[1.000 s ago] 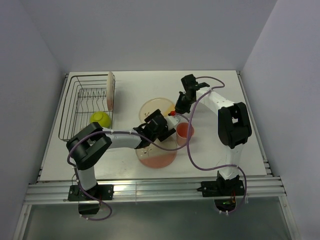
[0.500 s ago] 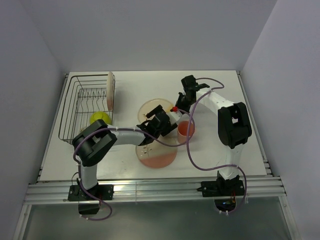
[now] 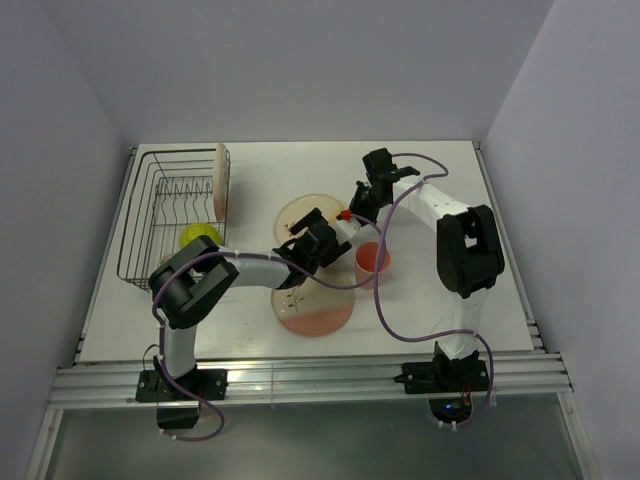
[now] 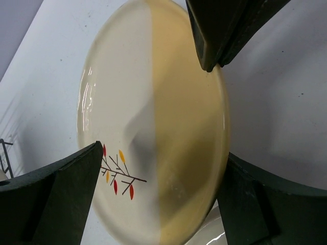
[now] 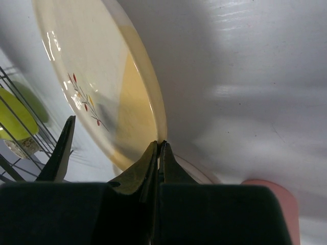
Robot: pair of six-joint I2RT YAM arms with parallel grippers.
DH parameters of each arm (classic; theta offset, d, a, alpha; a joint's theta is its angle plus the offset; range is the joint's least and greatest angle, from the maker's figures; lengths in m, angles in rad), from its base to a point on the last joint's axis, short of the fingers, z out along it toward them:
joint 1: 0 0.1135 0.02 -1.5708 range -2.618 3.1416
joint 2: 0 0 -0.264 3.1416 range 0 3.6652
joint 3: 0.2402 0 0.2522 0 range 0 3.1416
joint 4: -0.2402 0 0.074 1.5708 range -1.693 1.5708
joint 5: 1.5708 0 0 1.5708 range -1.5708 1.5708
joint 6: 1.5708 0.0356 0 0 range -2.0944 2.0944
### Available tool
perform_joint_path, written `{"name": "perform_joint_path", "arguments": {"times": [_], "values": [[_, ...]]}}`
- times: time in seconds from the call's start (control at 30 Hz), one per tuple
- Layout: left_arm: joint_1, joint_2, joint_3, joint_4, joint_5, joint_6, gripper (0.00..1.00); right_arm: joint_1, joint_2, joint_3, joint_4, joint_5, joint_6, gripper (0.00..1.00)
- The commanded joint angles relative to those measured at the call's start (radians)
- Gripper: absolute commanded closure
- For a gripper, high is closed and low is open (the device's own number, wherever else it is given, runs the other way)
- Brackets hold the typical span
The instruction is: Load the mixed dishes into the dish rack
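My right gripper (image 5: 161,145) is shut on the near rim of a cream and yellow plate (image 5: 102,76) with a leaf sprig and holds that edge tilted up off the table. In the top view this plate (image 3: 300,212) is at the middle, with the right gripper (image 3: 352,212) at its right edge. My left gripper (image 4: 162,168) is open, and its fingers (image 4: 66,189) straddle the same plate (image 4: 153,117). A pink plate (image 3: 315,308) and a salmon-pink cup (image 3: 371,262) lie nearby. The black wire rack (image 3: 150,215) holds an upright plate (image 3: 221,178) and the lime-green bowl (image 3: 200,236).
The right gripper's dark fingers (image 4: 219,30) show at the top of the left wrist view. The green bowl (image 5: 15,115) shows behind rack wires in the right wrist view, with a speckled grey bit (image 5: 23,147) under it. White walls close in the table.
My left gripper has moved only a little, at the yellow plate. My right gripper has stayed at the plate's rim, shifting slightly.
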State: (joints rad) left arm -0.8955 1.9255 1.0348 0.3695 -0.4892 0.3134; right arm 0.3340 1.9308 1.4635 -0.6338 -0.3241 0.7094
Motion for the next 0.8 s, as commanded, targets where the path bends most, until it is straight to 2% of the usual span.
{"name": "perform_joint_path", "arguments": {"times": [0.0,0.07,0.1,0.17,0.27,0.3,0.37,0.4,0.47,0.5,0.53,0.6,0.63,0.73,0.77], "values": [[0.023,-0.010,-0.010,0.121,-0.089,0.036,0.10,-0.003,-0.072,0.012,-0.003,-0.058,-0.010,1.00],[0.023,-0.016,-0.033,0.158,-0.109,0.061,0.15,-0.003,-0.069,0.018,-0.003,-0.064,-0.011,1.00],[0.024,-0.017,-0.038,0.184,-0.115,0.067,0.21,-0.003,-0.066,0.026,-0.007,-0.067,-0.013,1.00],[0.024,-0.013,-0.048,0.212,-0.152,0.091,0.26,-0.003,-0.064,0.035,-0.012,-0.069,-0.014,1.00],[0.027,-0.013,-0.061,0.261,-0.187,0.118,0.40,-0.003,-0.066,0.047,-0.017,-0.069,-0.014,1.00],[0.027,-0.011,-0.062,0.279,-0.196,0.124,0.48,-0.003,-0.067,0.054,-0.015,-0.070,-0.017,1.00],[0.029,-0.019,-0.078,0.302,-0.210,0.131,0.53,-0.003,-0.067,0.060,-0.018,-0.072,-0.022,1.00],[0.030,-0.023,-0.084,0.308,-0.209,0.130,0.60,-0.003,-0.066,0.066,-0.021,-0.070,-0.028,1.00],[0.032,-0.043,-0.102,0.330,-0.206,0.128,0.67,-0.003,-0.064,0.077,-0.024,-0.067,-0.033,1.00],[0.033,-0.051,-0.108,0.336,-0.206,0.128,0.76,-0.003,-0.061,0.080,-0.027,-0.067,-0.040,1.00],[0.035,-0.059,-0.114,0.338,-0.207,0.127,0.83,-0.003,-0.062,0.086,-0.029,-0.066,-0.045,0.92],[0.036,-0.083,-0.127,0.353,-0.218,0.128,1.00,-0.003,-0.067,0.098,-0.030,-0.064,-0.060,0.84],[0.036,-0.095,-0.142,0.355,-0.210,0.127,1.00,-0.003,-0.072,0.103,-0.030,-0.058,-0.068,0.69],[0.049,-0.155,-0.151,0.335,-0.183,0.093,1.00,-0.003,-0.087,0.136,-0.069,-0.005,-0.091,0.49],[0.052,-0.181,-0.151,0.315,-0.183,0.079,1.00,-0.004,-0.093,0.152,-0.081,0.012,-0.099,0.48]]}}
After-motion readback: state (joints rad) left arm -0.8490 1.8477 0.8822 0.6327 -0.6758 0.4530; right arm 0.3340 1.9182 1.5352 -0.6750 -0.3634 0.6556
